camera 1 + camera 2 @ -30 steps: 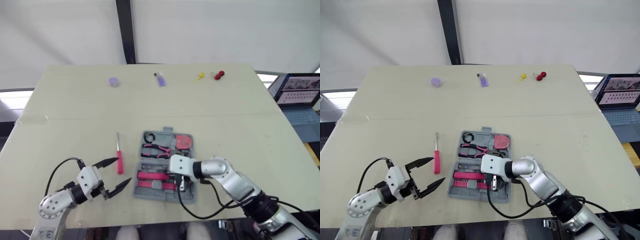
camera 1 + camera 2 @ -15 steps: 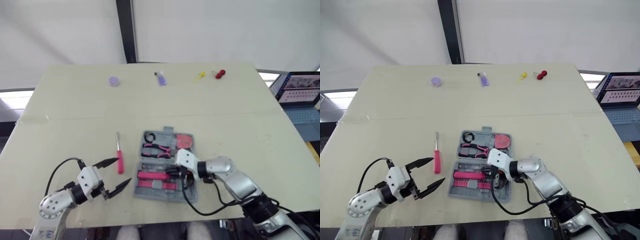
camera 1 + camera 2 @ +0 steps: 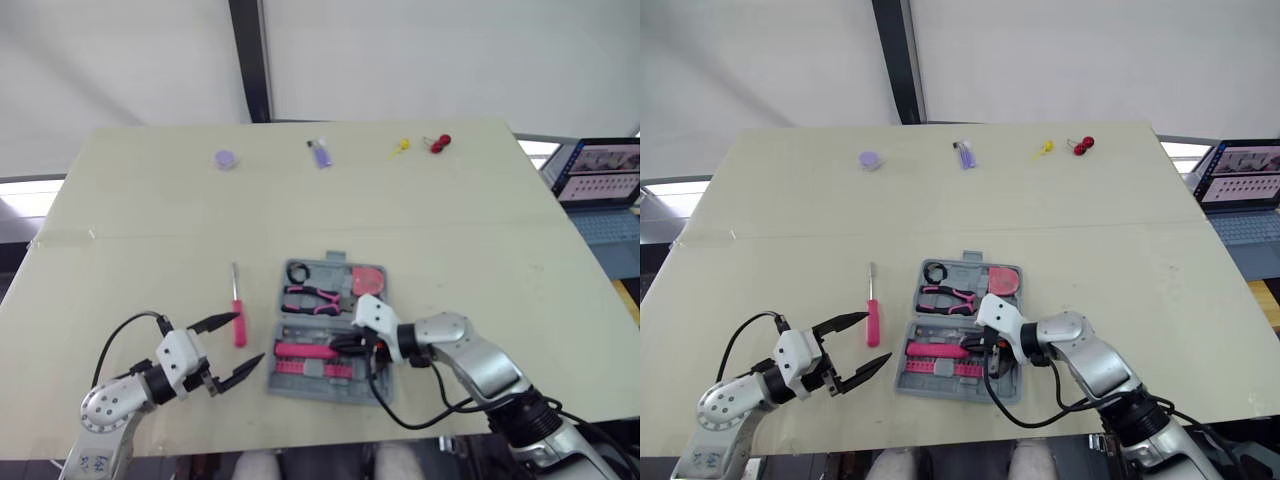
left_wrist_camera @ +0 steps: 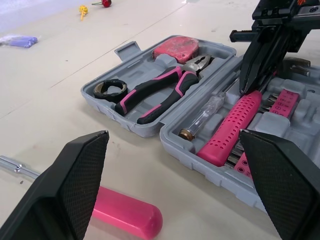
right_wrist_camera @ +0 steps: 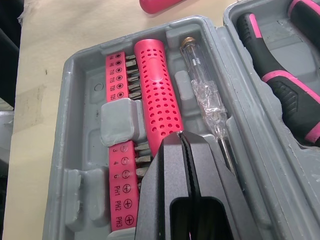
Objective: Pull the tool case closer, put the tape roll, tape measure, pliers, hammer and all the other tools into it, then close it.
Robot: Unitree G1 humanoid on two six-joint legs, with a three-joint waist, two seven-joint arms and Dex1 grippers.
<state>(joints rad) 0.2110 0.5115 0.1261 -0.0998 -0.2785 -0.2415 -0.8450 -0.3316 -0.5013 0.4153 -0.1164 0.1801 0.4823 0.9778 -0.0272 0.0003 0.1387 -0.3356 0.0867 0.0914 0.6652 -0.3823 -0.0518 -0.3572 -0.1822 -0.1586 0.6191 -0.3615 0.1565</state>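
Looking across our beige table [image 3: 150, 200] under a white wall [image 3: 450, 50], we count one screwdriver [image 3: 240, 328] just beside our left gripper [image 3: 248, 338], fingers apart; one open case [image 3: 330, 268] front-centre, our right gripper [image 5: 181, 135] pinched together over it; one laptop [image 3: 600, 165].

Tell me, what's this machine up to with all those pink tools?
A two-armed robot is packing tools into an open grey tool case on a table. The pliers, tape roll and tape measure already sit in one half. The right gripper, fingers closed, is down over the other half, at a pink perforated handle. The left gripper is open beside a pink-handled screwdriver lying outside the case. The case is not yet closed.
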